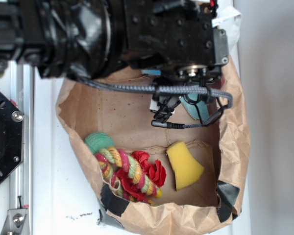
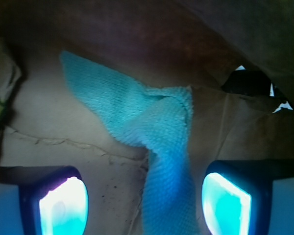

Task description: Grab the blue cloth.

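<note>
Right up against the wrist lens sit the two glowing pads (image 2: 63, 208) of the gripper (image 2: 146, 208), one on each side, and they stand spread apart, released, with nothing pinched between them. A strip of the blue cloth (image 2: 152, 137) runs straight down through that gap, closer to the right-hand pad, touching neither as far as I can see.

The cloth lies on the floor of the brown paper bag (image 1: 235, 142), in the far part of it, well away from the yellow sponge (image 1: 183, 164) and the rope toy (image 1: 127, 171), which sit toward the bag's near, taped edge. From outside, only a sliver of teal peeks out beneath the arm.

Now, how will it handle? It looks like fuzzy terry, light and floppy, so I'd say it will drape and sag rather than hold shape. No fear of breaking it, and the nap should give the pads good bite. One wing fans out toward the bag's back wall; where it meets the strip there's a bunched fold. My guess: the narrow strip between the jaws, or that thicker fold just beyond, is the spot to take. The risk is catching bag paper with it.
</note>
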